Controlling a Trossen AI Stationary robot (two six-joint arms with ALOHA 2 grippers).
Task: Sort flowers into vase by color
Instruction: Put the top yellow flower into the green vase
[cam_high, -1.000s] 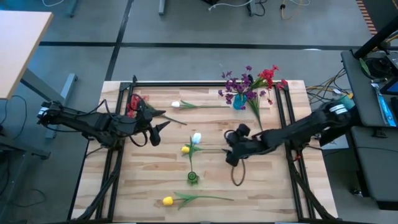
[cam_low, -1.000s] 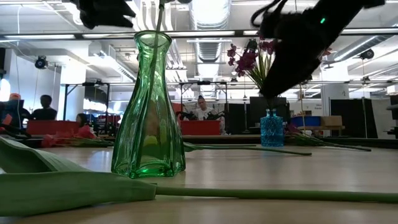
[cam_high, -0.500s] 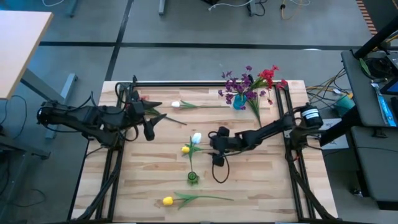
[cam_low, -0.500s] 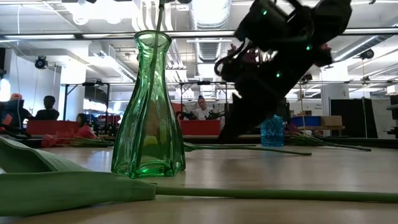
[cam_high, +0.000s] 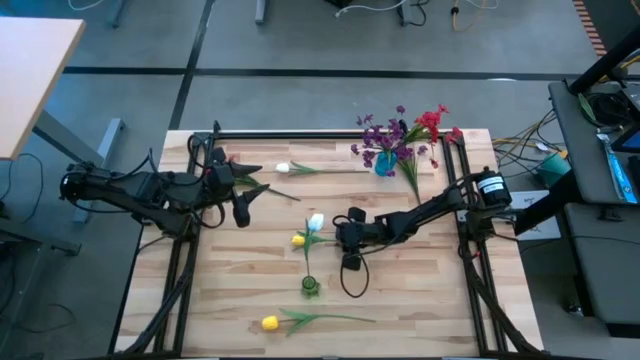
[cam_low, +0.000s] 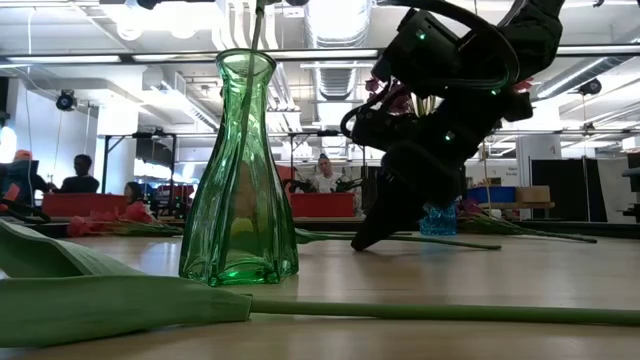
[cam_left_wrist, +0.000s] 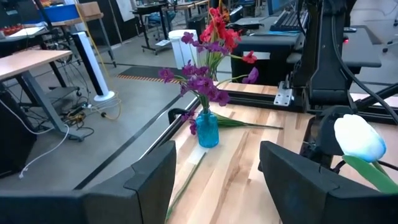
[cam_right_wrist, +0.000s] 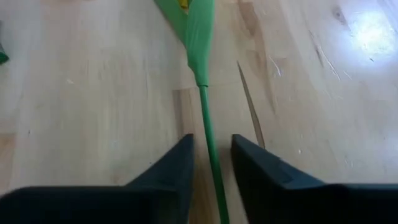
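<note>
Two vases: green vase (cam_low: 239, 170) holds one stem; blue vase (cam_high: 385, 165) purple and red flowers (cam_high: 405, 135).

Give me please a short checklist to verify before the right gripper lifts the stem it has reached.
1. Stem lies between the right gripper's fingers: ok.
2. Fingers fully shut on the stem: not yet; a narrow gap shows either side.
3. Right gripper down at the table: ok.
4. Green vase upright, apart from the right gripper: ok.
5. Left gripper out of the way, on the table's left side: ok.
6. Which flower this stem carries: cannot tell for sure; only a yellow bit shows.
</note>
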